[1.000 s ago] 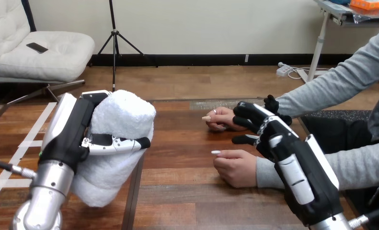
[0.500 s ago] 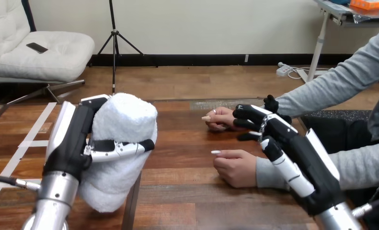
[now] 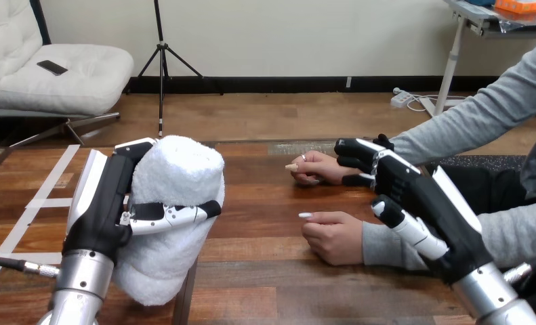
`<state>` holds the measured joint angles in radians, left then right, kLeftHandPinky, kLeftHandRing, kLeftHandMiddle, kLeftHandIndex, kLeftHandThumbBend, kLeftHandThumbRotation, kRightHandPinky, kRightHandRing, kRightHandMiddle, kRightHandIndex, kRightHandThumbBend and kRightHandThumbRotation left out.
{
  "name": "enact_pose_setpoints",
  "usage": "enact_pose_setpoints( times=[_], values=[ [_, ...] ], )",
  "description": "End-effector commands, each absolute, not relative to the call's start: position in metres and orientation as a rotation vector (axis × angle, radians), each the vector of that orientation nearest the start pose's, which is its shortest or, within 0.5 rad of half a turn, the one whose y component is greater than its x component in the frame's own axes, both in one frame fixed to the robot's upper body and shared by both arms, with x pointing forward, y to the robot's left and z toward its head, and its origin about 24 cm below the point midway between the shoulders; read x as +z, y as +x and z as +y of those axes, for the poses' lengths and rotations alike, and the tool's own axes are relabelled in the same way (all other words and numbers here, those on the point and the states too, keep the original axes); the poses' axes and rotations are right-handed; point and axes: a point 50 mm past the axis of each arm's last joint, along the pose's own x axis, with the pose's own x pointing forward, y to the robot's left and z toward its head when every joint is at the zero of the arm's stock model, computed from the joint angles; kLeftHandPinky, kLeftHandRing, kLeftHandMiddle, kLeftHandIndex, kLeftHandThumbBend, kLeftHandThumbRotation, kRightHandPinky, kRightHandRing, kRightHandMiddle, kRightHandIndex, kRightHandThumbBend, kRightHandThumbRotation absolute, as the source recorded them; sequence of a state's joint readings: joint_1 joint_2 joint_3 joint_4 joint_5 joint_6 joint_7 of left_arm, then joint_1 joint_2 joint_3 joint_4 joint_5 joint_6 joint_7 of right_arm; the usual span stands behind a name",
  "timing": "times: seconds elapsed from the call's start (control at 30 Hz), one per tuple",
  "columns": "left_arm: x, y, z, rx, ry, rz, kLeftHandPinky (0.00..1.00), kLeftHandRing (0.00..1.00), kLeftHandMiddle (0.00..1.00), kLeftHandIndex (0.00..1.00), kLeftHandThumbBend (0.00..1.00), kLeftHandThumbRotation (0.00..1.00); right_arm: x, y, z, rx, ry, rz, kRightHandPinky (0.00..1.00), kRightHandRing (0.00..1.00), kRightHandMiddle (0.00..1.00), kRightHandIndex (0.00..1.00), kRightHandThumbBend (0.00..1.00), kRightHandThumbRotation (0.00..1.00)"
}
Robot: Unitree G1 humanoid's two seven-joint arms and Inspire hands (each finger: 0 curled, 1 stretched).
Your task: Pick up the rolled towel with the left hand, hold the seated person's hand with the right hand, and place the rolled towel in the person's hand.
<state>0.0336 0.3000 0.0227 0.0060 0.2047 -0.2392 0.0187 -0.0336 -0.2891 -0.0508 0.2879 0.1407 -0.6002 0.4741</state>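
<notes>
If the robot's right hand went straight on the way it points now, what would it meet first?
Most likely the person's farther hand, resting on the brown wooden table. The right hand points left and away, at that hand's wrist, and overlaps it in the head view. Whether they touch is unclear.

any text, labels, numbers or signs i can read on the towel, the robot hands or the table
None can be read.
rolled towel: plain white, no label showing.
left hand and right hand: no legible print on their shells.
table: bare wood, no writing.
</notes>
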Motion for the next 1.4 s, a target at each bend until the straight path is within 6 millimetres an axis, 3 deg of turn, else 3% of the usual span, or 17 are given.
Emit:
enact_pose_setpoints(
  times=[0.0,0.8,1.37],
  values=[
    [0.092,0.249,0.200,0.000,0.498,-0.331,0.29,0.34,0.39,0.41,0.64,0.00,0.069,0.262,-0.204,0.406,-0.282,-0.391,0.81,0.89,0.90,0.87,1.00,0.81],
    [0.090,0.246,0.196,-0.026,0.473,-0.336,0.30,0.34,0.39,0.41,0.63,0.00,0.063,0.284,-0.218,0.421,-0.436,-0.332,0.79,0.87,0.89,0.88,0.99,0.81],
    [0.090,0.247,0.195,-0.031,0.455,-0.350,0.30,0.35,0.39,0.41,0.64,0.00,0.059,0.296,-0.228,0.436,-0.510,-0.246,0.81,0.88,0.90,0.89,1.00,0.70]
  ],
)
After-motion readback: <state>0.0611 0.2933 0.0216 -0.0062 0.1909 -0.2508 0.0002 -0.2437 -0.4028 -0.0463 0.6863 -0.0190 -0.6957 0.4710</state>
